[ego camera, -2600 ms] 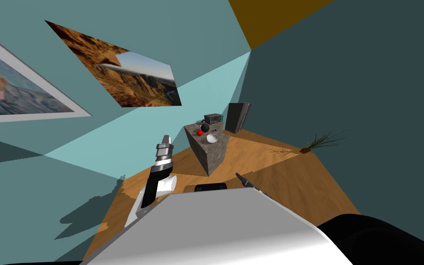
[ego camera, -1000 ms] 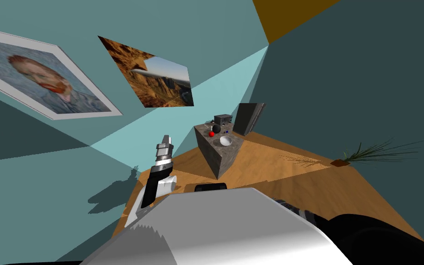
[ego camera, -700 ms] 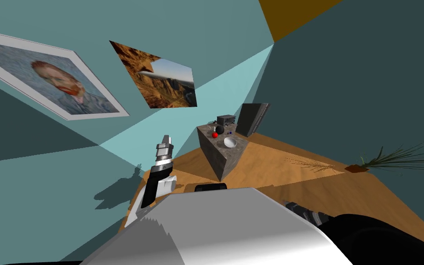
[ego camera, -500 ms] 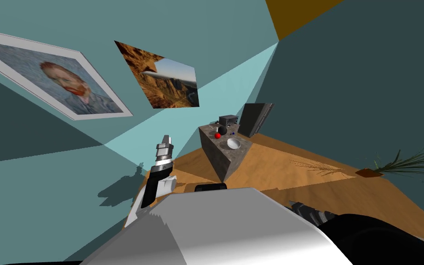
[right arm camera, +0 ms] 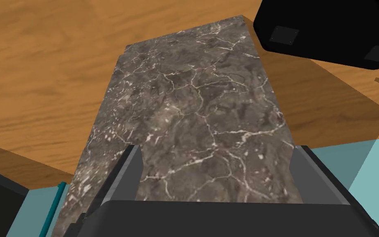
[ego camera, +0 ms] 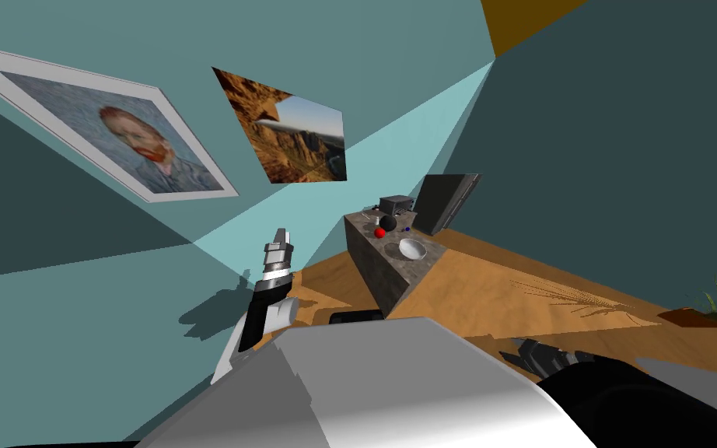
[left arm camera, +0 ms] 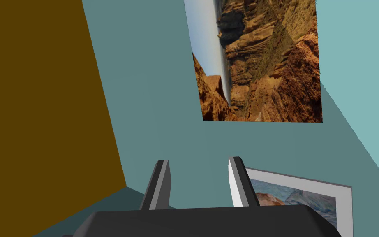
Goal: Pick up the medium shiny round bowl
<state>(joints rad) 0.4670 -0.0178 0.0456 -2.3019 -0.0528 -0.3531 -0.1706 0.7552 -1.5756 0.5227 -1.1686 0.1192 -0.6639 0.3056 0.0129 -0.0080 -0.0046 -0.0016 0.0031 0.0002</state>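
The bowl (ego camera: pixel 413 249), round, white and shiny, sits near the front end of a dark marble counter block (ego camera: pixel 384 272) ahead of me, a little to the right. My left gripper (ego camera: pixel 279 236) is raised left of the counter, well short of the bowl; its fingers (left arm camera: pixel 160 181) stand apart with nothing between them. My right forearm (ego camera: pixel 547 358) lies low beside my chest. In the right wrist view the right gripper (right arm camera: pixel 215 150) is open, looking along a marble face (right arm camera: pixel 192 107) of the counter, with no bowl between its fingers.
Behind the bowl on the counter are a red ball (ego camera: pixel 379 232), a black ball (ego camera: pixel 388 223) and a dark box (ego camera: pixel 396 204). A dark panel (ego camera: pixel 444 202) leans at the counter's far end. A plant (ego camera: pixel 707 311) stands on the wood floor (ego camera: pixel 505 288) at the right.
I have turned and moved: the counter and bowl have drifted right and grown nearer, and the plant has slid to the right edge. My right arm has dropped lower and rightward.
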